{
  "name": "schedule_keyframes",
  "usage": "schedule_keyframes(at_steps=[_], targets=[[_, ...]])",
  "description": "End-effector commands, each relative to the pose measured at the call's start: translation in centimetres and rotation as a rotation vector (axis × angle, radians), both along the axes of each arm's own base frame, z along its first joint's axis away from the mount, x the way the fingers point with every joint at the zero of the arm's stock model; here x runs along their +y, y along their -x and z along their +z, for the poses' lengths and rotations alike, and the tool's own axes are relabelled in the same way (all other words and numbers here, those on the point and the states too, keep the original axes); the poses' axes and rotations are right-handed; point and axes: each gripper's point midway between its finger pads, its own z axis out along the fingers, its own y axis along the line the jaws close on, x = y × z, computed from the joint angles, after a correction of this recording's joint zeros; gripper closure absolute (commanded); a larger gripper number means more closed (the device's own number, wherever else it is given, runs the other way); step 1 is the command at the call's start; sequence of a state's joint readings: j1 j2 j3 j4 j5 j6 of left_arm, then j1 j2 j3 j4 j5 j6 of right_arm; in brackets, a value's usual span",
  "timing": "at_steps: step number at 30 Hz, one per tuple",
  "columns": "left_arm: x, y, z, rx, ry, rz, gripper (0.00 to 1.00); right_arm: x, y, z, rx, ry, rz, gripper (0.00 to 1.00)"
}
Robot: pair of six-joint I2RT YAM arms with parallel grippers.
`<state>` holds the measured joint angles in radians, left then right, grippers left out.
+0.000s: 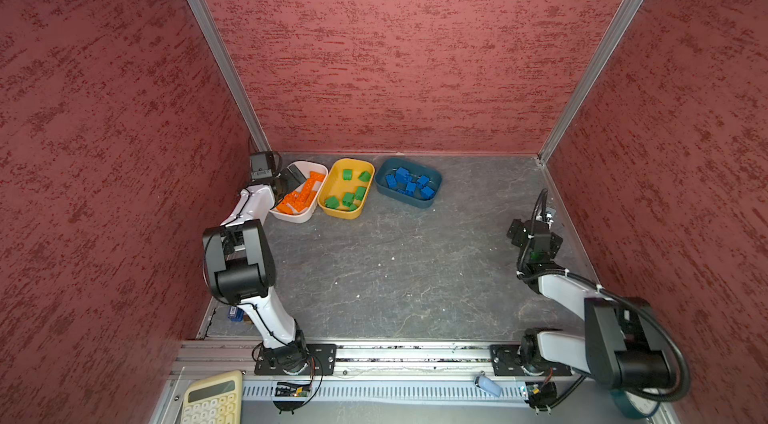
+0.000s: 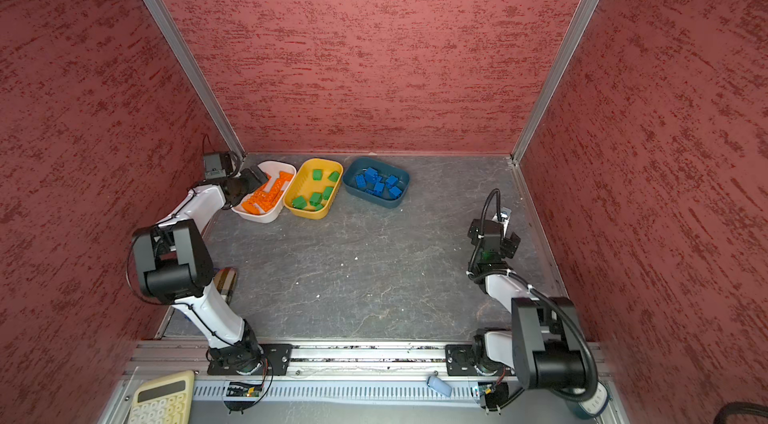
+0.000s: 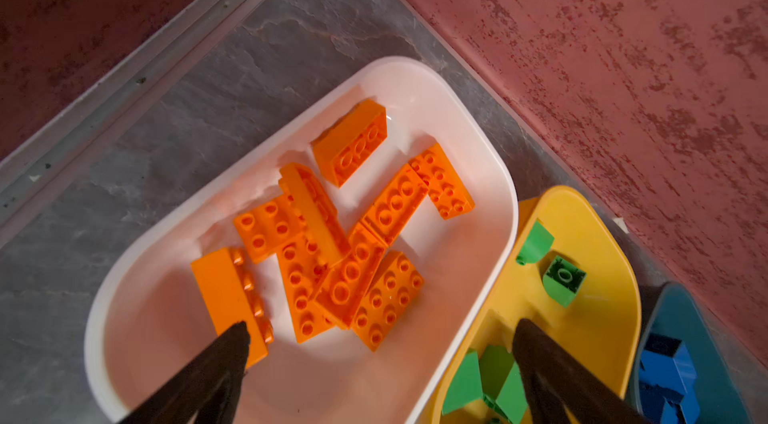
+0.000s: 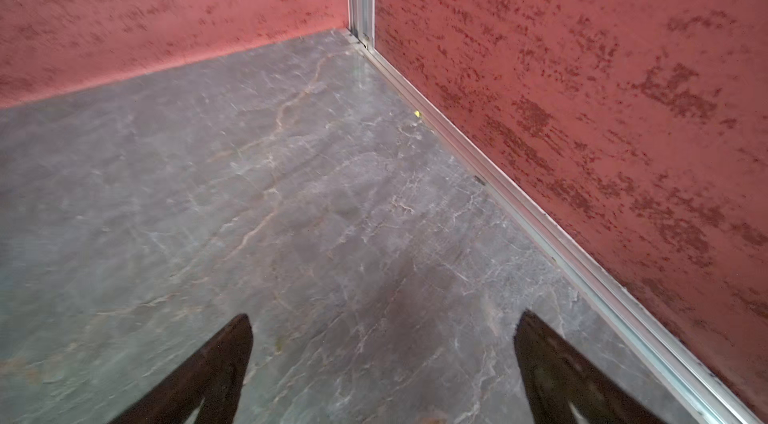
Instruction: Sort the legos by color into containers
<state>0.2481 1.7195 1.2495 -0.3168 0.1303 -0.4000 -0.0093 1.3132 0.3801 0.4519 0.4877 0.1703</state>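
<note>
Three tubs in a row along the back wall, left part of the counter [image 1: 395, 268].
- white tub [image 1: 300, 217], leftmost: orange legos [image 1: 301, 193] only, piled loosely
- yellow tub [image 1: 345, 214], rim to rim with the white one: green legos [image 1: 348, 197], spread out
- teal tub [image 1: 409, 202], just beside the yellow one: blue legos [image 1: 409, 183], bunched in the middle

Every brick in view sits inside a tub, colours unmixed.

View differences:
- The left wrist view gives brick detail. About nine orange ones, mostly studs up, two on their long side, one showing its hollow underside. It catches only part of the yellow tub and an edge of the teal one.
- The right wrist view shows only grey counter, the red wall corner and its aluminium rail.
- Both top views show all three tubs and both arms, plus a cream calculator [image 1: 212, 399] on the near ledge.

Arms:
- The left arm is stretched to the far left corner, elbow raised. The left gripper [image 3: 381, 329] is above the white tub, jaws wide, nothing between them.
- The right arm is folded back by the right wall. The right gripper [image 4: 385, 320] is above bare counter, aimed at the far right corner, jaws wide, empty, well apart from the tubs.
</note>
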Motion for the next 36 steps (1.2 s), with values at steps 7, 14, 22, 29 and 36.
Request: schedule_keyframes(at_steps=[7, 14, 22, 29, 36], targets=[[-1.3, 10.7, -2.5, -0.173, -0.171, 0.044, 0.01, 3.4, -4.9, 4.8, -0.306, -0.079, 0.385, 0.01], [-5.6, 8.1, -1.2, -0.412, -0.426, -0.160, 0.01, 5.8, -4.1, 3.2, -0.348, -0.032, 0.499, 0.01], [-6.9, 7.2, -2.9, -0.479, -0.493, -0.204, 0.01, 5.1, -4.0, 3.1, -0.331, -0.026, 0.445, 0.01], [-7.0, 7.0, -2.8, -0.488, -0.504, -0.208, 0.01, 5.8, -4.5, 3.0, -0.312, -0.021, 0.481, 0.01], [-7.0, 7.1, -3.0, -0.475, -0.496, -0.208, 0.01, 5.8, -4.5, 2.9, -0.308, -0.021, 0.480, 0.01]])
